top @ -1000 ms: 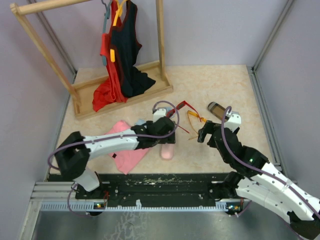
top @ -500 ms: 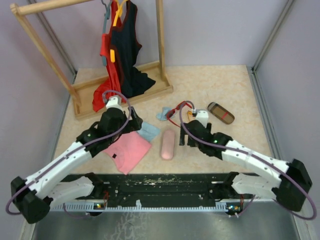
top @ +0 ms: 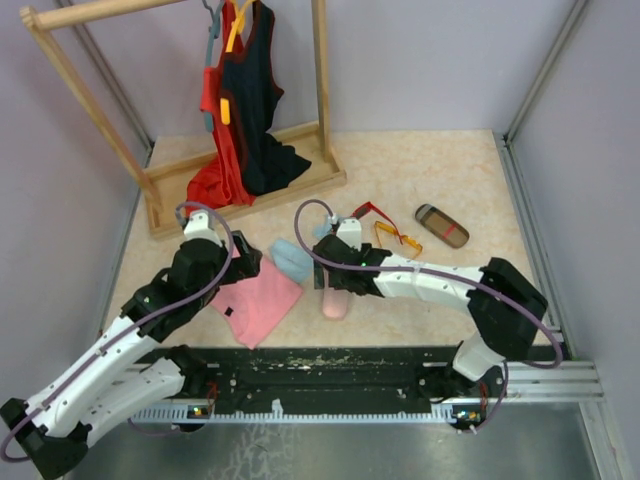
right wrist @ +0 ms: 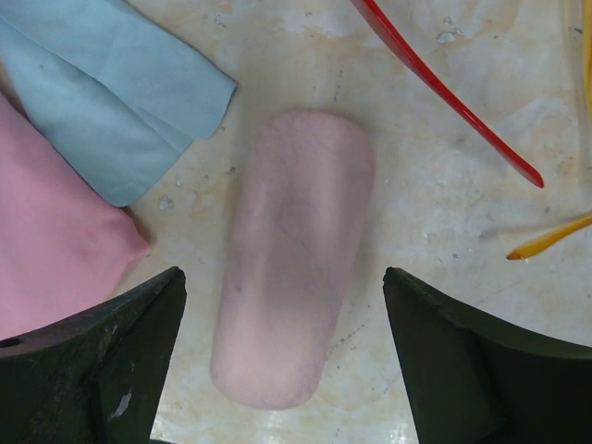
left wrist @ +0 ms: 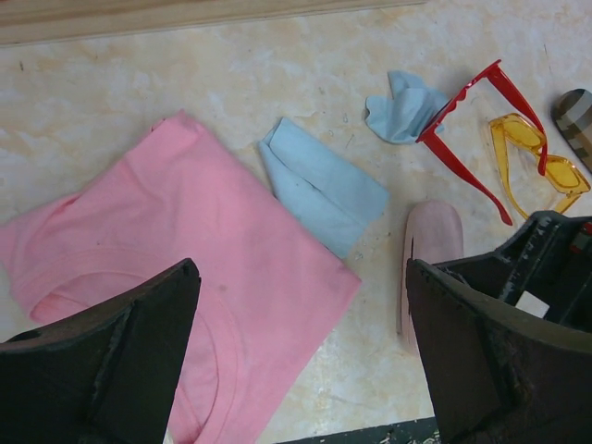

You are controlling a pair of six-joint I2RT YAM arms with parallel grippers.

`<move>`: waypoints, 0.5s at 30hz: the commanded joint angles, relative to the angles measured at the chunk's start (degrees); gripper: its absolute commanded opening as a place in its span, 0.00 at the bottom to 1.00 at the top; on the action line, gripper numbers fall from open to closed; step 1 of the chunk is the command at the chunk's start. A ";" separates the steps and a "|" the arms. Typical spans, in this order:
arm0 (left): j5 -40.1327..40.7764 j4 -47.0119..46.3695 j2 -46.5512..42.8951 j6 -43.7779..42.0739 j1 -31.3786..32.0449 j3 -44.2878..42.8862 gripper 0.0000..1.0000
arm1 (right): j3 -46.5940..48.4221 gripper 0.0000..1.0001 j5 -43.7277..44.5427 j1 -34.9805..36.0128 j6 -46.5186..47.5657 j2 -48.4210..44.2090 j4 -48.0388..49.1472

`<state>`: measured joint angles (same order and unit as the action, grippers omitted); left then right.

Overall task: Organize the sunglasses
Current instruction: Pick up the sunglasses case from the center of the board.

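Observation:
The red-framed sunglasses [top: 366, 212] lie open on the table's far middle, also in the left wrist view [left wrist: 462, 139]. The orange-yellow sunglasses [top: 397, 237] lie just right of them, also in the left wrist view [left wrist: 536, 162]. My right gripper [top: 335, 278] is open and hovers straddling the pink oval case [right wrist: 296, 259]; one red temple [right wrist: 444, 92] and an orange temple tip [right wrist: 546, 240] show beyond it. My left gripper [top: 243, 268] is open and empty above the pink shirt [left wrist: 185, 268].
A folded light blue cloth [left wrist: 324, 185] lies between the shirt and the pink case [top: 335, 303]. A crumpled blue cloth [left wrist: 402, 106] touches the red frame. A brown striped case [top: 441, 225] lies far right. A wooden clothes rack [top: 250, 190] stands at the back left.
My right gripper has moved left from beside the sunglasses to over the pink case. My left arm has drawn back left, over the pink shirt.

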<state>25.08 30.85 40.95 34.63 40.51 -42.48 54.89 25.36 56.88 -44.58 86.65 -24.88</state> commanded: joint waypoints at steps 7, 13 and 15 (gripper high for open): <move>1.18 1.08 -2.57 0.08 0.09 0.56 0.97 | 10.59 0.84 0.35 1.21 -1.39 11.01 -4.74; 0.87 0.92 -3.06 0.04 0.07 0.74 0.97 | 10.28 0.82 0.93 1.30 -3.68 12.31 -6.24; 0.57 0.80 -3.11 0.02 0.09 0.80 0.97 | 9.87 0.80 0.94 1.30 -4.35 12.19 -6.32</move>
<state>25.50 31.92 38.57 34.68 40.51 -42.15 63.46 25.82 57.36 -46.28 98.76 -30.15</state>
